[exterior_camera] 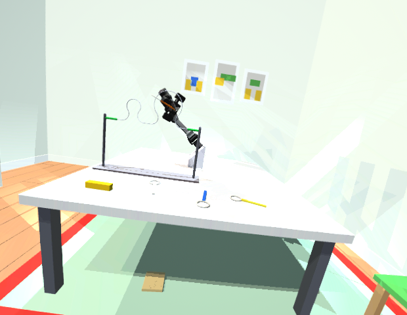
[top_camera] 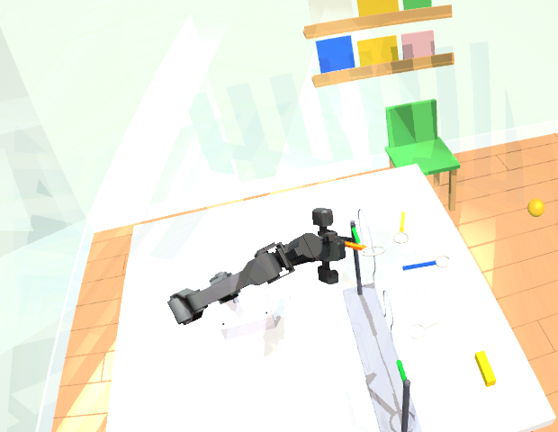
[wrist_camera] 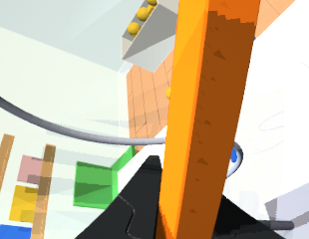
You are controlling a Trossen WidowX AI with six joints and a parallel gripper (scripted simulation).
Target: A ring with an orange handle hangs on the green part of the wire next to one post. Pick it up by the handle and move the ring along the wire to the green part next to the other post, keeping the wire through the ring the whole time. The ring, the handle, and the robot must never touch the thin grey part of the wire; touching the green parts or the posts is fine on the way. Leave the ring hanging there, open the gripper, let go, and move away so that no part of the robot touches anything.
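Ring (top_camera: pixel 373 251) and orange handle (top_camera: pixel 353 245) sit in my top view at about 3 o'clock from the wrist, just past the far post (top_camera: pixel 356 260) and its green wire section (top_camera: pixel 355 233). I have the jaws of the gripper (top_camera: pixel 345 242) clenched on the handle. The thin grey wire (top_camera: pixel 368 232) rises in a loop close to the ring, though I cannot tell from here how much gap there is. The goal, the green section by the far post, lies close to the gripper.

From the exterior camera, the gripper (exterior_camera: pixel 168 103) holds the handle (exterior_camera: pixel 167 100) high, up at 11 o'clock from the right post (exterior_camera: pixel 196 152), with the faint ring (exterior_camera: pixel 159 102) around the grey wire (exterior_camera: pixel 139 113) where it curls. The target green section (exterior_camera: pixel 111 118) is at about 5 o'clock from the gripper, beside the right post. My judgement: to travel well I should follow each bend slowly, tilting the wrist so the ring's plane stays square to the wire and the wire stays centred.

On the wrist camera, the handle (wrist_camera: pixel 208 119) is a tall orange bar rising from the dark fingers toward 12 o'clock. The grey wire (wrist_camera: pixel 75 133) sweeps behind it from 9 o'clock; I can't judge its clearance.
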